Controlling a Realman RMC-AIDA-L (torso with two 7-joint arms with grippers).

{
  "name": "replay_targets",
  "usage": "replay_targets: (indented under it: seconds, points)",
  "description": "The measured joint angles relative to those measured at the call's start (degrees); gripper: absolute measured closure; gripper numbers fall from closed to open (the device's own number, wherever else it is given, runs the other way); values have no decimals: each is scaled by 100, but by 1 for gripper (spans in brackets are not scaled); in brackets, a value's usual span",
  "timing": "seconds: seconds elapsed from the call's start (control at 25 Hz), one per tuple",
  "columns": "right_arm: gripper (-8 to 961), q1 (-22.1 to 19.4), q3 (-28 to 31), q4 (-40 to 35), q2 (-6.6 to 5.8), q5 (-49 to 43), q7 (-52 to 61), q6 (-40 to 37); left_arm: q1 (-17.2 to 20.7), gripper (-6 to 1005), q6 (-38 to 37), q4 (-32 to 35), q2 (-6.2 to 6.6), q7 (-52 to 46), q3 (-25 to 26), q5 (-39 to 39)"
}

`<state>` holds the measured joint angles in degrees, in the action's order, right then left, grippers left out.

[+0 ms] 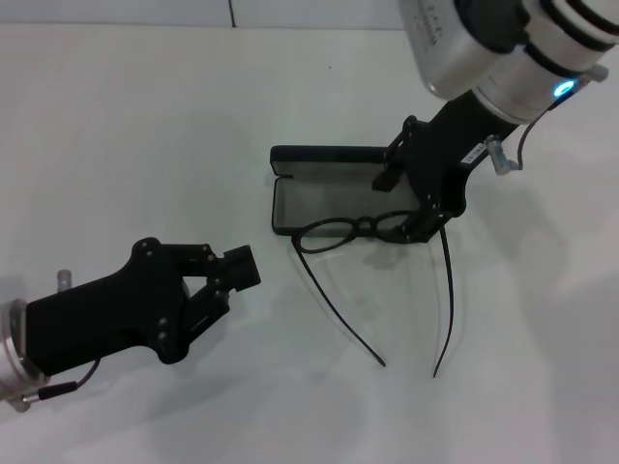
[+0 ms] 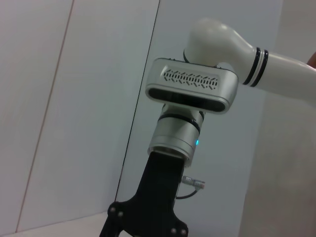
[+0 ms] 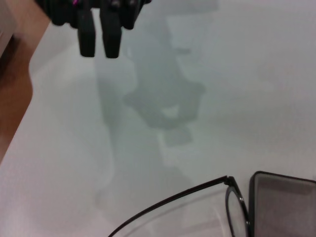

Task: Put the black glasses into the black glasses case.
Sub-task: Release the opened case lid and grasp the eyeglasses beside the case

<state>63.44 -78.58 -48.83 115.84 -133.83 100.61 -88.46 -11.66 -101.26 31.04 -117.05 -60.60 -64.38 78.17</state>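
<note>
fingers [image 1: 411, 230] open above black glasses [image 1: 340, 233]

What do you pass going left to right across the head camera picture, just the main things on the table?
Left gripper low on the left, fingers together → black glasses case, open → right gripper, above the front frame of the black glasses, whose front sits over the case's near edge, temple arms trailing toward the robot.

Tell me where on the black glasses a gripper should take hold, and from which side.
Probably at the front frame's end by the hinge, coming from above. The black glasses lie with lenses over the front edge of the open black glasses case, thin temple arms splayed out on the table. The right gripper is still above the glasses; the left gripper rests apart.
</note>
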Motion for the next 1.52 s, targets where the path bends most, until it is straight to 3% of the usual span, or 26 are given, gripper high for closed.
replay_targets:
  seconds: [0.2,0.44,0.88,1.16,1.52]
  points:
    - [302,252,-304,102,0,-121,41,24,10,901,-8,-4,-39,1,3,6]
    - [309,740,-689,918,32,-208,144,355,-26,901,-63,-8,-137,38,5,11]
    - [323,745,-757,1102,35,-99,101,782,-15,900,-40,-186,-159,148,-2,32]
    - [331,768,-1423,1357,35,387,88,1322,-97,900,-5,-371,-139,286,-4,32]
    - [343,754,-1790,1616,35,721,-56,1751,-93,900,71,-379,-148,326,-20,46]
